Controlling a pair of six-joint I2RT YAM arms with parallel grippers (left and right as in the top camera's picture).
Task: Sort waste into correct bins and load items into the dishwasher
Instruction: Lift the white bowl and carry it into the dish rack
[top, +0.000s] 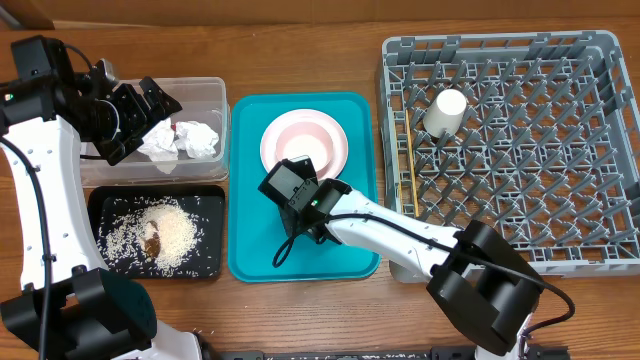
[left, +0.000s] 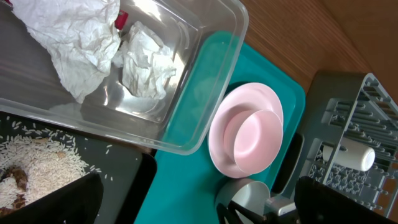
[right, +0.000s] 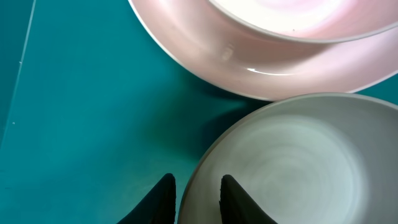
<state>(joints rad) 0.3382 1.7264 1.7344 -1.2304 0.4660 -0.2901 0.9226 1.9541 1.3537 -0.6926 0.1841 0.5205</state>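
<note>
Right pincer (right: 193, 200) narrowed onto the rim of the grey-white bowl (right: 292, 162), one finger inside, one outside. Bowl sits on teal tray (right: 74, 124), just beside pink plate (right: 205, 56) carrying pink bowl (right: 298, 15). Right arm reaches low across the tray from the tabletop's (top: 300, 45) near-right side. Left pincer (top: 155, 105) wide, empty, over clear tub (top: 222, 130).

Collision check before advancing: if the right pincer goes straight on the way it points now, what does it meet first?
Most likely the rim of the grey-white round bowl. The rim sits between the fingers of the right pincer, above the teal plastic serving tray. Depth beyond the rim is unclear.
</note>
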